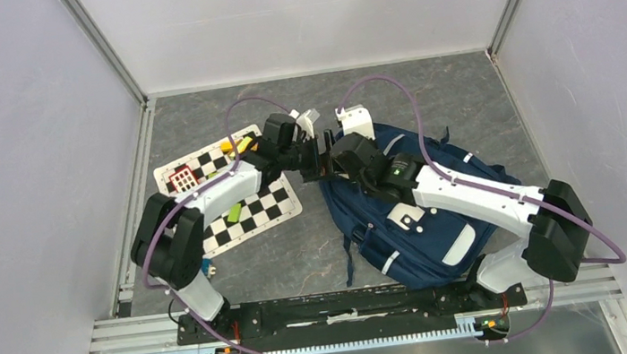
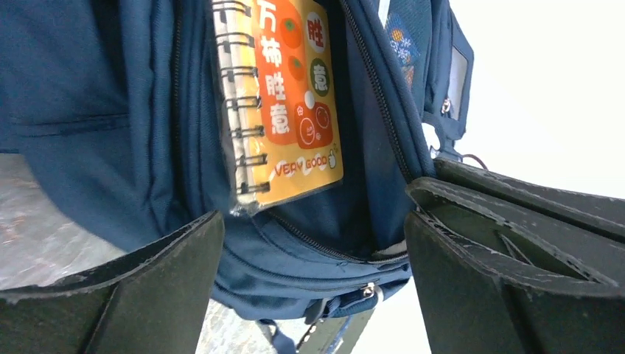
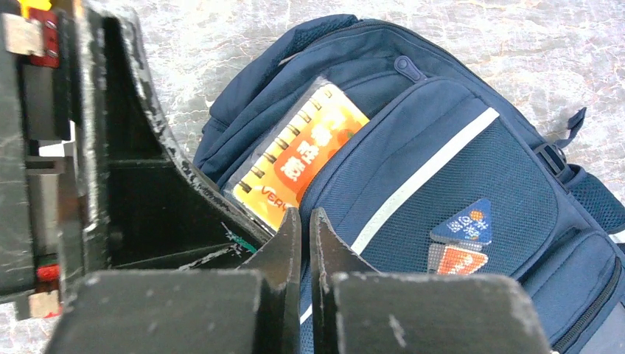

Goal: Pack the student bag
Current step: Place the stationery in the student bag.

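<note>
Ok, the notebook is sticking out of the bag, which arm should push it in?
Probably left: the left gripper is open, facing the exposed end of the orange notebook; the right gripper is shut beside the opening of the student bag.

The left gripper [image 2: 313,221] gapes before the student bag [image 2: 110,110], an orange spiral notebook [image 2: 287,96] (plastic-wrapped) inside its unzipped compartment.

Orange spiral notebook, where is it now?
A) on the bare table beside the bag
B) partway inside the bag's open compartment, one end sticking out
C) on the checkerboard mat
B: the orange notebook sits in the unzipped compartment of the student bag, with one end showing outside.
</note>
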